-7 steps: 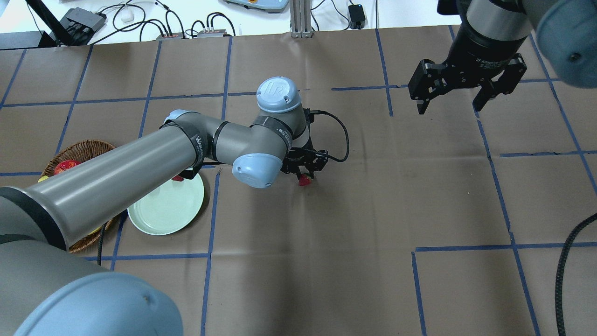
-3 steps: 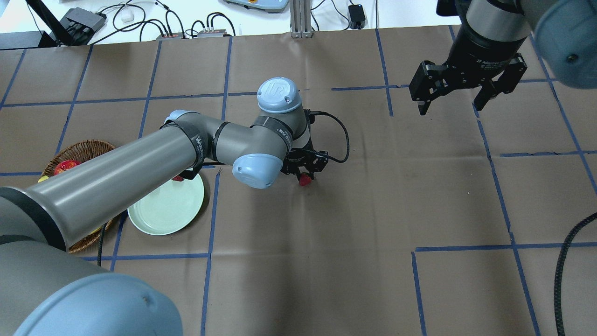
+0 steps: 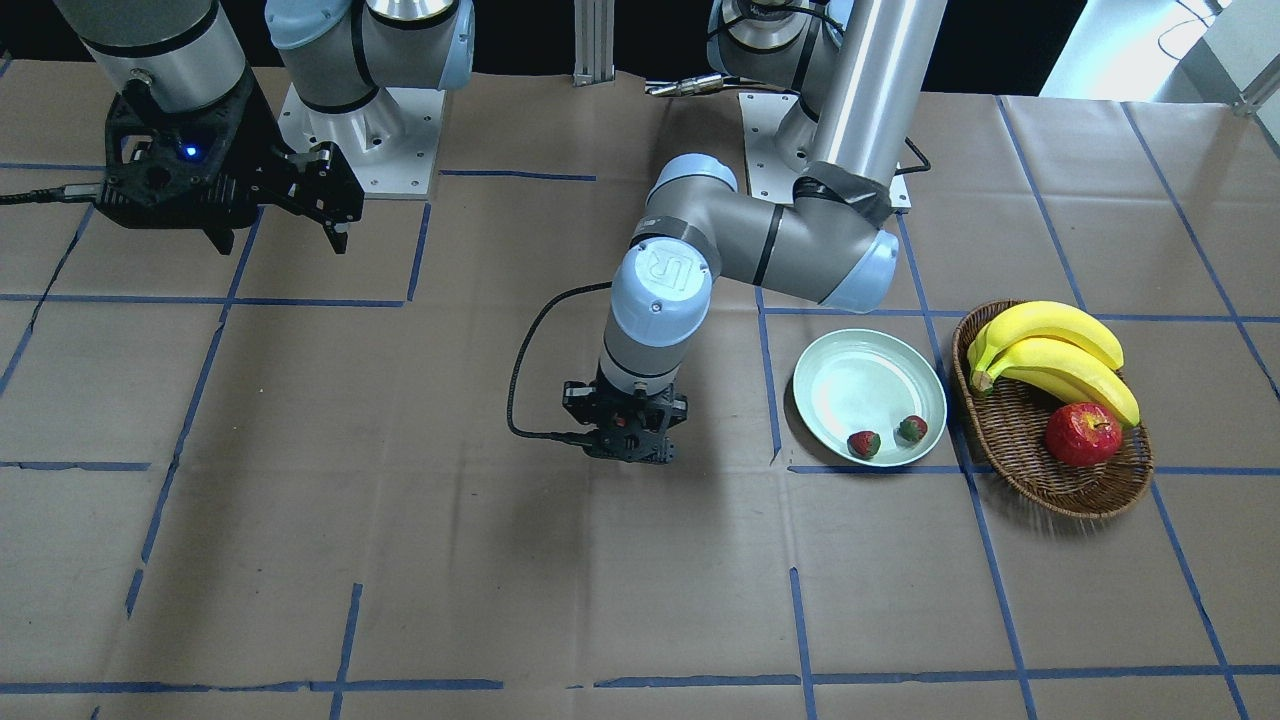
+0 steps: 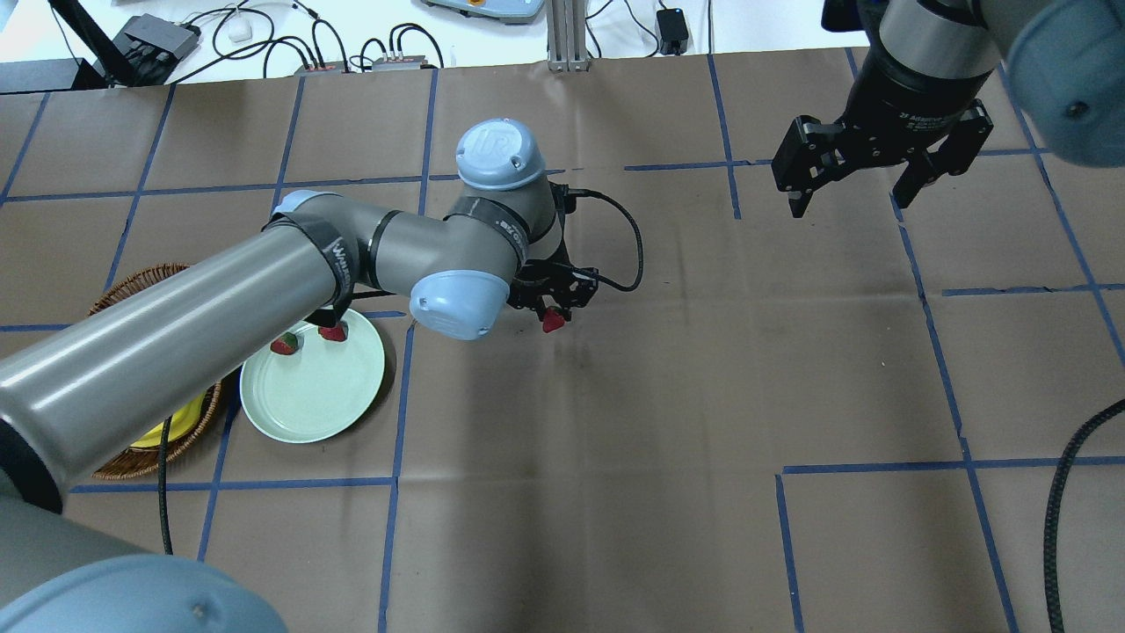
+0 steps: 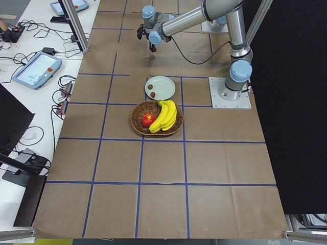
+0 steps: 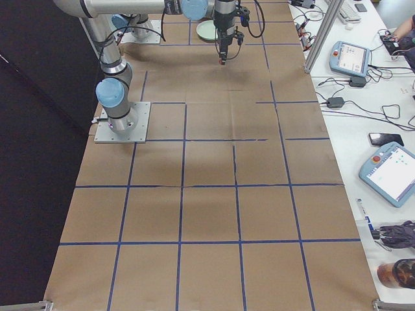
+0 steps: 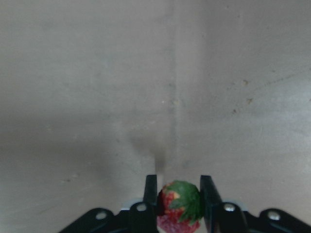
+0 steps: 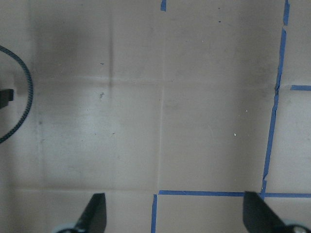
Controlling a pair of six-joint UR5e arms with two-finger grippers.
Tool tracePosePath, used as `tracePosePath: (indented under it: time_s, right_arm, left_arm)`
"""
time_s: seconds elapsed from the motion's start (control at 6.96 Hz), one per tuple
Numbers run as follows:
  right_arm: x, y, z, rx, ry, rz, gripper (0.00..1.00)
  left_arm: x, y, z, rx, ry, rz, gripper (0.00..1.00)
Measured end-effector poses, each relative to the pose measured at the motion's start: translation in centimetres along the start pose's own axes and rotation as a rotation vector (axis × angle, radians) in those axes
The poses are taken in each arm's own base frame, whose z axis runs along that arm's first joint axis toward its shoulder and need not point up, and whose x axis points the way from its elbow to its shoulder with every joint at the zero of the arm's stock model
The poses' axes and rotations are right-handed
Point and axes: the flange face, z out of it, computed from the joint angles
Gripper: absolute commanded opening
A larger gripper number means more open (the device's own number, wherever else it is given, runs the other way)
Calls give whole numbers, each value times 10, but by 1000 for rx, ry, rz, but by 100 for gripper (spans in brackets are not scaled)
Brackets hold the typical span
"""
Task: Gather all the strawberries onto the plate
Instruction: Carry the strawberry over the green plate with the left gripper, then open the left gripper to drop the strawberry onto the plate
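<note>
My left gripper (image 4: 552,313) is shut on a small red strawberry (image 4: 553,323) and holds it above the brown paper. The left wrist view shows the strawberry (image 7: 179,208) pinched between both fingers. The pale green plate (image 4: 312,400) lies to the left of the gripper. Two more strawberries (image 4: 284,345) (image 4: 332,332) lie on the plate's far rim, also seen in the front view (image 3: 864,443) (image 3: 911,429). My right gripper (image 4: 851,202) is open and empty, hovering high over the far right of the table.
A brown wicker basket (image 3: 1050,485) stands beside the plate (image 3: 850,375) and holds bananas (image 3: 1050,350) and a red apple (image 3: 1080,435). A black cable (image 4: 628,237) loops off the left wrist. Blue tape lines cross the paper.
My left arm has moved left toward the plate with the strawberry in its grip. The two strawberries on the plate have come into view. The right gripper has barely moved.
</note>
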Motion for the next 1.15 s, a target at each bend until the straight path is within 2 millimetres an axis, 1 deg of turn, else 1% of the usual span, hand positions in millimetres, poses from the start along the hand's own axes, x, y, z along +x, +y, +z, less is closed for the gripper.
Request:
tracePosePath:
  time_s: [0.14,0.29,0.43,0.57,0.72,0.86,1.01,1.15]
  right_arm:
    - [0,0,0,-1,-1,0,100]
    - [0,0,1,-1,-2,0,100]
    - [0,0,1,-1,-2,0,100]
    - [0,0,1,-1,-2,0,100]
    - [0,0,1,-1,-3,0,100]
    - [0,0,0,0,-4,0,100]
    - [0,0,0,0,-6,1,100]
    - [-1,0,0,0,-7,1,100]
  left_arm:
    - [-46,1,-27,-22,-67,55,0]
    - [-95,10,-45,-54,-122,98,0]
    - [-145,25,-48,-92,-164,133,1]
    - [-191,41,-40,-126,-177,152,6]
    - [-225,56,-29,-152,-172,151,34]
    - [-247,67,-18,-165,-164,147,63]
    - [-257,73,-10,-167,-161,143,86]
    - [-260,76,-7,-163,-162,138,91]
